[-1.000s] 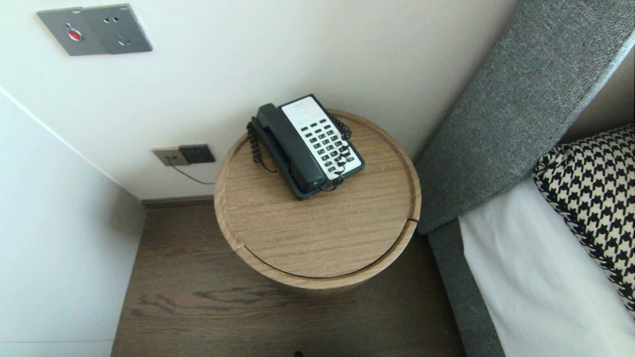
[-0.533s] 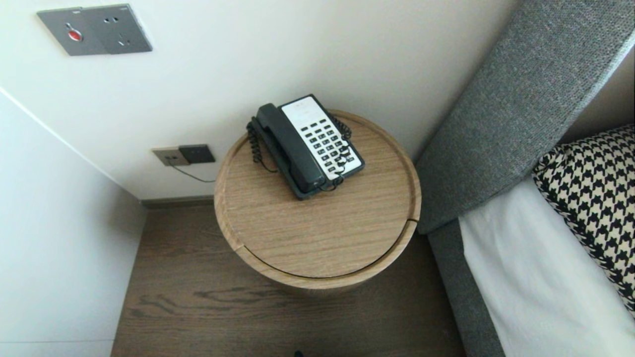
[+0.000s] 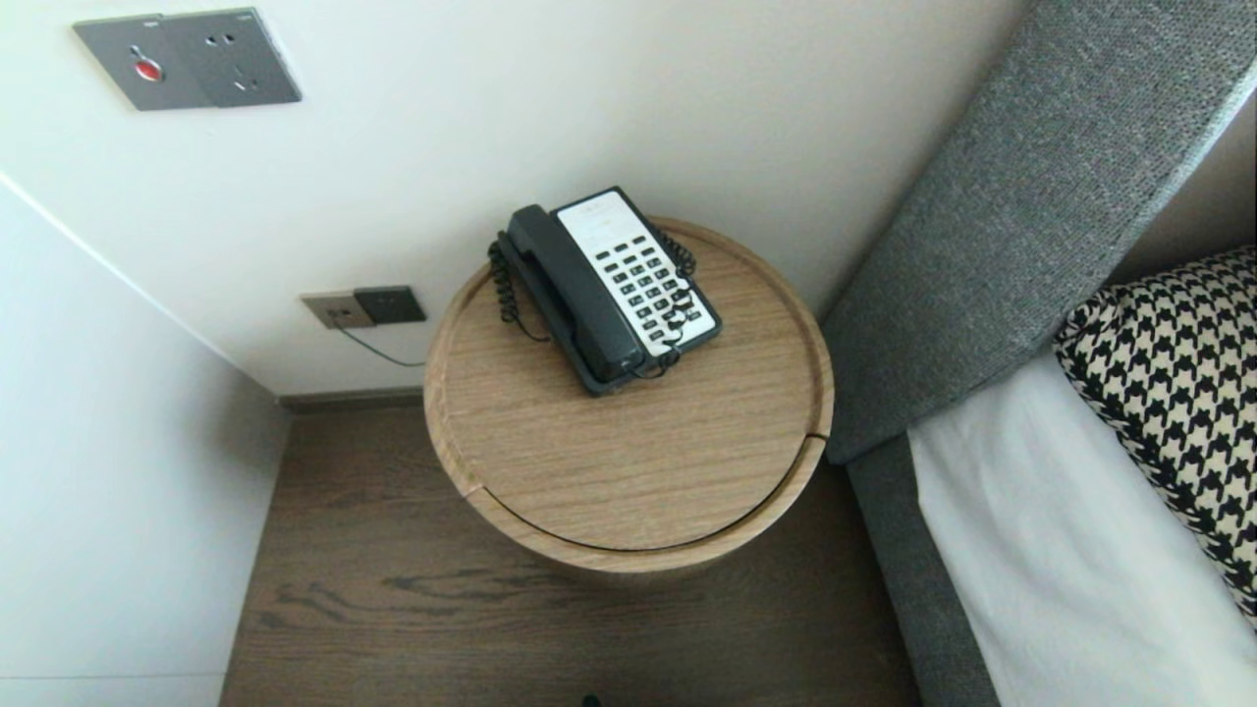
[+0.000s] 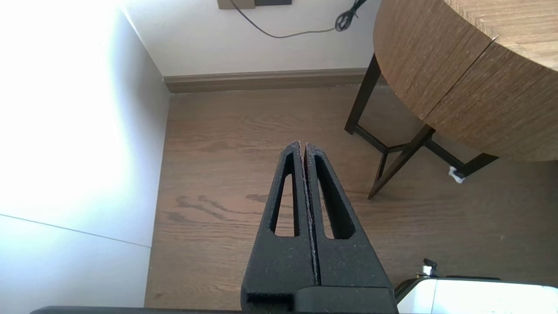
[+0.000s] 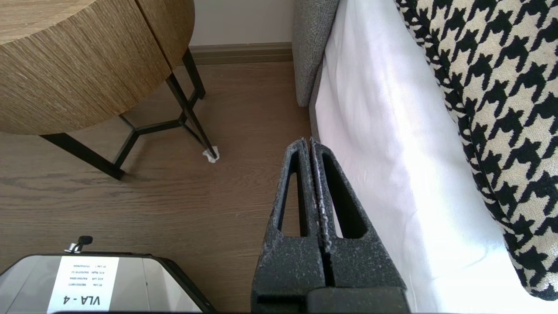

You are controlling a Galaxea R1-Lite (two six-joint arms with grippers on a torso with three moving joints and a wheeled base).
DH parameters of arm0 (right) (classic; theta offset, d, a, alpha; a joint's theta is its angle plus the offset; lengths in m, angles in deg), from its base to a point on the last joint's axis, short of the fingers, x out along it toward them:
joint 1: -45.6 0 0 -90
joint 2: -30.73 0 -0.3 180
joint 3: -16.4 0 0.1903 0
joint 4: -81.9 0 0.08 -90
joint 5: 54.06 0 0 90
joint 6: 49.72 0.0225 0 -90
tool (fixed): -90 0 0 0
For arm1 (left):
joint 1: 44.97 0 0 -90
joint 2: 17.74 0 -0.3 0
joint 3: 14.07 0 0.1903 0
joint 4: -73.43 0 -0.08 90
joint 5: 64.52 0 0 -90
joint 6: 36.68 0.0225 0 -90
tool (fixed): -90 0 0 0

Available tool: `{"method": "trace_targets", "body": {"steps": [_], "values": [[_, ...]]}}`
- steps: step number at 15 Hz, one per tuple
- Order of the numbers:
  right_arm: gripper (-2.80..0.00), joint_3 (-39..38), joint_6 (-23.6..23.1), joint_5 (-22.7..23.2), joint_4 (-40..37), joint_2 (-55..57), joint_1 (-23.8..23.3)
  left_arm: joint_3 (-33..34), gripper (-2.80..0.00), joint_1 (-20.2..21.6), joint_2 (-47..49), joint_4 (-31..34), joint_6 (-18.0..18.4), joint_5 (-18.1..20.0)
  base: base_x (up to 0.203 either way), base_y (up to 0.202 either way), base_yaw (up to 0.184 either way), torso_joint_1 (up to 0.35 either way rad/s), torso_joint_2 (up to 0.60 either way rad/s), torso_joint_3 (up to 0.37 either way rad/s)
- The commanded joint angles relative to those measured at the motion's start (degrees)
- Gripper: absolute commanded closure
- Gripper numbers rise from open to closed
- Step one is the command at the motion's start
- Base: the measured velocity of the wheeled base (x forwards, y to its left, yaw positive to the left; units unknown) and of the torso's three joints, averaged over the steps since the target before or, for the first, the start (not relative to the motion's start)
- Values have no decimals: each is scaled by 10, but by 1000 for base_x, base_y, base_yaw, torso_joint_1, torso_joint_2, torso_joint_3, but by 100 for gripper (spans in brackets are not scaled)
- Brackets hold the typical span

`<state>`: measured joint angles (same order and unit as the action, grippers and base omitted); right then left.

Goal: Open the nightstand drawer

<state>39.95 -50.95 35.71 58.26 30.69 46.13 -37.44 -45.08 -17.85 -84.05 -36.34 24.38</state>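
two grippers are shown, each with its fingers pressed together and nothing held. the left gripper (image 4: pixel 303 144) hangs low over the wooden floor (image 4: pixel 218 183), beside and below the drum of the round side table (image 4: pixel 457 74). the right gripper (image 5: pixel 307 140) hangs at that table's other side, over the edge of the white bed sheet (image 5: pixel 383 131). the telephone (image 3: pixel 638 280) is set on the table toward the wall (image 3: pixel 589 98), well above and ahead of both grippers, neither of which is seen in the head view. its handset (image 3: pixel 574 295) lies along the telephone's left half, joined by a coiled cord (image 3: pixel 506 285). the handset is judged light, rigid and smooth, hence somewhat slippery. its narrow middle is judged the best place to be grasped, across its width. a tug from the cord is to be expected on lifting.
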Motion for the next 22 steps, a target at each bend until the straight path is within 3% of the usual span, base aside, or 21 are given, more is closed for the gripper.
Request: {"method": "trace_targets", "body": {"steps": [1, 14, 16, 19, 22], "values": [[0, -1, -6, 2, 2, -3, 0, 0, 0, 0, 1, 0, 0, 0, 0, 0, 0, 0, 0, 0], [0, 17, -2, 3, -4, -3, 0, 0, 0, 0, 1, 0, 0, 0, 0, 0, 0, 0, 0, 0], [0, 71, -2, 13, -43, -1, 0, 0, 0, -1, 1, 0, 1, 0, 0, 0, 0, 0, 0, 0], [0, 202, -13, 20, -189, 20, 0, 0, 0, -1, 1, 0, 0, 0, 0, 0, 0, 0, 0, 0], [0, 302, -43, 22, -275, 129, 5, 0, 0, 0, 1, 0, 0, 0, 0, 0, 0, 0, 0, 0]]}}
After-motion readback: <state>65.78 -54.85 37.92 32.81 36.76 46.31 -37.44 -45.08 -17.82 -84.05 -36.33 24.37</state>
